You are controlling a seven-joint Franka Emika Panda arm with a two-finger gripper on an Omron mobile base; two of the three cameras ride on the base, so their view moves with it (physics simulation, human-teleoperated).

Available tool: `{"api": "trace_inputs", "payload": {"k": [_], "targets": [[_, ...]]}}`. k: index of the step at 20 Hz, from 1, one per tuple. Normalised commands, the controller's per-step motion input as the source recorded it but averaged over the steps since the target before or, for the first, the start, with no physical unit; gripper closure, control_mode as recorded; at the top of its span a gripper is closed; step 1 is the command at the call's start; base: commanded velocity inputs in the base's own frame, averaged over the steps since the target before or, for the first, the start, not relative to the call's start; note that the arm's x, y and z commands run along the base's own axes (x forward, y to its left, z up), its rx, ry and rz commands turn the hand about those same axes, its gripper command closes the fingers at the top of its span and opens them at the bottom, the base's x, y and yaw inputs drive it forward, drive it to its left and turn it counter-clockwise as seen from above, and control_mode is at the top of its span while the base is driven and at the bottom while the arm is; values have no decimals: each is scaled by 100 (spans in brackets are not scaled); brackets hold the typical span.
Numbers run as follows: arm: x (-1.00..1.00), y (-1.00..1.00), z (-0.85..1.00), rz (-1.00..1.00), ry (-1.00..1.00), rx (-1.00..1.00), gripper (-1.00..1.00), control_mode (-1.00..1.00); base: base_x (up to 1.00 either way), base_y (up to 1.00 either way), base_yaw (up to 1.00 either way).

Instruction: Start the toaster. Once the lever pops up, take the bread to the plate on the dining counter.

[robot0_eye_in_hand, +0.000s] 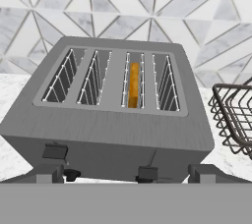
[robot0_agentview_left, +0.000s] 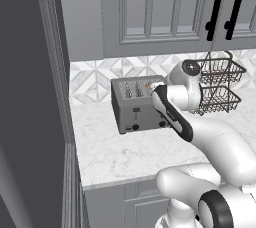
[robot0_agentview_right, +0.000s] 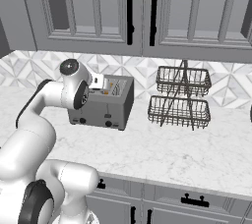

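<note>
The bread [robot0_eye_in_hand: 133,84] sits in the toaster [robot0_eye_in_hand: 110,115]'s third slot; it looks thin, light, crumbly; pinch its top edge softly; fingers [robot0_eye_in_hand: 50,173] wide open.

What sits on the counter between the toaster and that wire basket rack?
Nothing: bare marble counter lies between the toaster and the wire basket rack, seen in the right base view.

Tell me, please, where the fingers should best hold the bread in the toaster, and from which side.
Grip the bread by its top edge, coming straight down from above. It stands upright on edge in the third slot from the left of the toaster, so probably only that thin upper edge is reachable, one finger on each flat face.
</note>
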Motion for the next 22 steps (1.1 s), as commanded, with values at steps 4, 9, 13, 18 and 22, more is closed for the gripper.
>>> {"api": "trace_inputs", "payload": {"k": [4, 9, 13, 18, 22], "targets": [[0, 0, 0, 0, 0, 0, -100, -100, 0, 0, 0], [0, 0, 0, 0, 0, 0, -100, -100, 0, 0, 0], [0, 0, 0, 0, 0, 0, -100, -100, 0, 0, 0], [0, 0, 0, 0, 0, 0, -100, -100, 0, 0, 0], [0, 0, 0, 0, 0, 0, -100, -100, 0, 0, 0]]}}
